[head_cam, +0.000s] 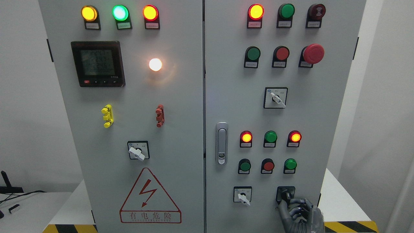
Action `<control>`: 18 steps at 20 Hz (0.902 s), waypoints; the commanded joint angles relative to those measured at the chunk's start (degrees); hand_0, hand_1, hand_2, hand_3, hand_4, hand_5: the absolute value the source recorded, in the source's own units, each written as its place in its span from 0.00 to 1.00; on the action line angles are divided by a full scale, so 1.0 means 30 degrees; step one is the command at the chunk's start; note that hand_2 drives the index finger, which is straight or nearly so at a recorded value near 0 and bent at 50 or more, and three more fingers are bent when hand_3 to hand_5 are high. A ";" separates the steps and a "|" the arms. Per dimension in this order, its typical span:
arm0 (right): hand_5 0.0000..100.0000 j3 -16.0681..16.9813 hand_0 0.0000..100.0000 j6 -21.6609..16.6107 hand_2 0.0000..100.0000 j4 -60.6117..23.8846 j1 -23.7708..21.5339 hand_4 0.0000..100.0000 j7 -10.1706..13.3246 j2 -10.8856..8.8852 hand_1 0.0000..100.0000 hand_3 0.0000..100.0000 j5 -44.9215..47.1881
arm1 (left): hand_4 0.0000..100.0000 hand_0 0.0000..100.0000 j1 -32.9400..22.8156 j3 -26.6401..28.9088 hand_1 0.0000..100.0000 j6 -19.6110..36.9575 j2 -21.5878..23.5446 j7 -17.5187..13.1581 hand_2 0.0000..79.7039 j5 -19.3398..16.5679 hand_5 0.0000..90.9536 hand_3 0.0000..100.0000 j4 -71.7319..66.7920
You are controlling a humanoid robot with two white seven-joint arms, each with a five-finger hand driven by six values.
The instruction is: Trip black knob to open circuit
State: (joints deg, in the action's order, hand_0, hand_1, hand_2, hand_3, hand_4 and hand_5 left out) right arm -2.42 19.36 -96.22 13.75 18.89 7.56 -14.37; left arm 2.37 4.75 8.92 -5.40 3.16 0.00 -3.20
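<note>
In the head view we are looking straight at a grey control cabinet (181, 129) with two doors; the black knob (285, 194) is sitting at the lower right of the right-hand door, just right of a white selector switch (243, 195) and below a row of green and red push buttons (267, 166). Our right robot hand (299, 212) is coming up from the bottom edge on the right; its fingers (282, 207) are reaching up against the knob's underside, the thumb and one dark finger pinching it, the others curling loosely beside it, so we are judging the grip as closed on the knob. We are reading this low approach as a way to lever the knob round; several indicator lamps (256, 11) are glowing, suggesting the circuit is live. Our left robot hand is not showing.
</note>
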 commanded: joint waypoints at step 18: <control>0.97 -0.0130 0.49 -0.0036 0.58 -0.0035 0.0017 0.86 -0.0027 -0.0001 0.75 0.85 0.0600 | 0.00 0.12 0.0000 0.0000 0.39 0.0014 0.0012 0.0002 0.00 -0.0586 0.00 0.00 -0.0017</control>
State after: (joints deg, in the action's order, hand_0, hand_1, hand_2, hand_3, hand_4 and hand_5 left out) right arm -2.68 19.31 -96.23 13.79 19.03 7.57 -13.46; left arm 2.37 4.75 8.93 -5.39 3.16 0.00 -3.20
